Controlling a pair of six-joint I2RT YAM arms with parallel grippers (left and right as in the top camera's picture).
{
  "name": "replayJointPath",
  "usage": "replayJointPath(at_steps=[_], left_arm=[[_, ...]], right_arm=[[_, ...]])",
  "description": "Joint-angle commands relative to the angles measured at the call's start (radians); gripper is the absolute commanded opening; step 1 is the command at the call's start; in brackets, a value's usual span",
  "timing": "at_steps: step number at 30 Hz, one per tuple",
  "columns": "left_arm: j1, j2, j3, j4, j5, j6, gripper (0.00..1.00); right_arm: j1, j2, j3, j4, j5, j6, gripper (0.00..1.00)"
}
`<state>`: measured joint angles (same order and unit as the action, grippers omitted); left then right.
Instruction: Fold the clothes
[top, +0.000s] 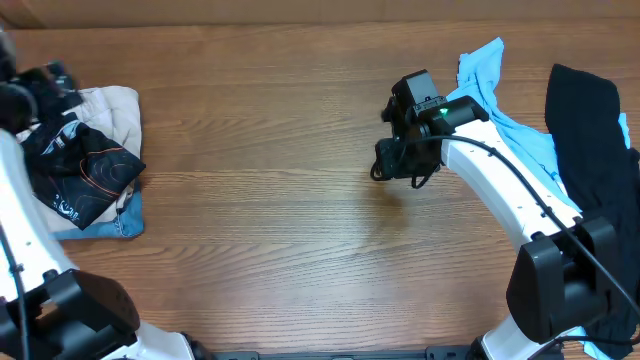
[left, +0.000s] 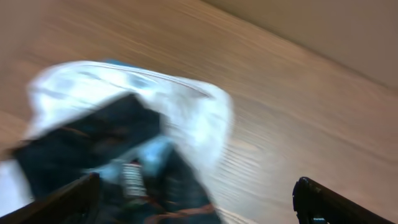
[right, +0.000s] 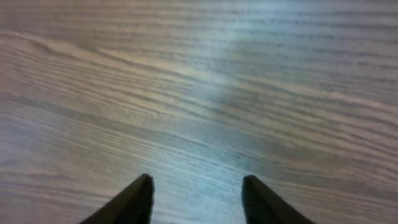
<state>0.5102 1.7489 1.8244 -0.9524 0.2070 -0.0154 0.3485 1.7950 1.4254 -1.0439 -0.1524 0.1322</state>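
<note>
A: So, starting at the left edge of the overhead view, where is the jersey (top: 85, 170) sitting?

B: It's lying crumpled there, resting on a cream garment (top: 112, 108), with a blue cloth (top: 115, 222) peeking out below it. The left gripper (left: 196, 180) is hovering over the pile, jaws spread wide and gripping nothing.

A: And moving right?

B: The right gripper (right: 198, 186) is hanging over the bare table (top: 280, 210) near the middle, jaws partly apart, nothing between them. At the right edge a light blue shirt (top: 490, 80) and a plain black garment (top: 590, 120) are lying heaped together.

A: What are you worrying about?

B: I'm thinking the left fingers could end up pinching the cream layer along with the jersey, since the two are bunching together. Then both would be lifting at once.

A: Is any lettering showing?

B: White and orange marks are showing on the jersey, but they're coming out too small and blurred to read.
</note>
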Motion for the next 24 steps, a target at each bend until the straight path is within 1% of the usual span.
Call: replayJointPath(at_steps=[1, 2, 4, 8, 10, 13, 15, 16, 20, 24], left_arm=[[-0.14, -0.006, 0.011, -0.018, 0.073, 0.031, 1.0], [-0.179, -0.006, 0.011, -0.02, 0.072, 0.046, 1.0], [-0.254, -0.006, 0.011, -0.02, 0.069, 0.051, 1.0], [-0.382, -0.006, 0.011, -0.032, 0.071, 0.095, 1.0], [-0.423, -0.006, 0.011, -0.039, 0.08, 0.083, 1.0], [-0.457, -0.006, 0.011, -0.07, 0.079, 0.08, 1.0], [-0.46, -0.006, 0.011, -0.129, 0.072, 0.082, 1.0], [-0.459, -0.006, 0.011, -0.183, 0.08, 0.083, 1.0], [-0.458, -0.007, 0.011, -0.336, 0.072, 0.085, 1.0], [-0.458, -0.026, 0.011, -0.444, 0.016, 0.089, 1.0]], right_arm=[[-0.019, -0.022, 0.048, 0.029, -0.006, 0.051, 0.7], [-0.026, -0.022, 0.064, 0.035, -0.006, 0.051, 0.84], [-0.04, -0.022, 0.097, 0.04, -0.006, 0.051, 1.0], [-0.072, -0.022, 0.169, 0.063, -0.005, 0.051, 1.0], [-0.089, -0.022, 0.2, 0.088, -0.005, 0.05, 1.0], [-0.119, -0.022, 0.235, 0.103, -0.005, 0.006, 1.0], [-0.141, -0.025, 0.254, 0.068, -0.005, -0.002, 1.0], [-0.155, -0.033, 0.261, 0.037, -0.005, -0.001, 1.0], [-0.187, -0.097, 0.261, -0.027, 0.007, 0.035, 1.0], [-0.193, -0.169, 0.259, -0.09, 0.081, 0.065, 1.0]])
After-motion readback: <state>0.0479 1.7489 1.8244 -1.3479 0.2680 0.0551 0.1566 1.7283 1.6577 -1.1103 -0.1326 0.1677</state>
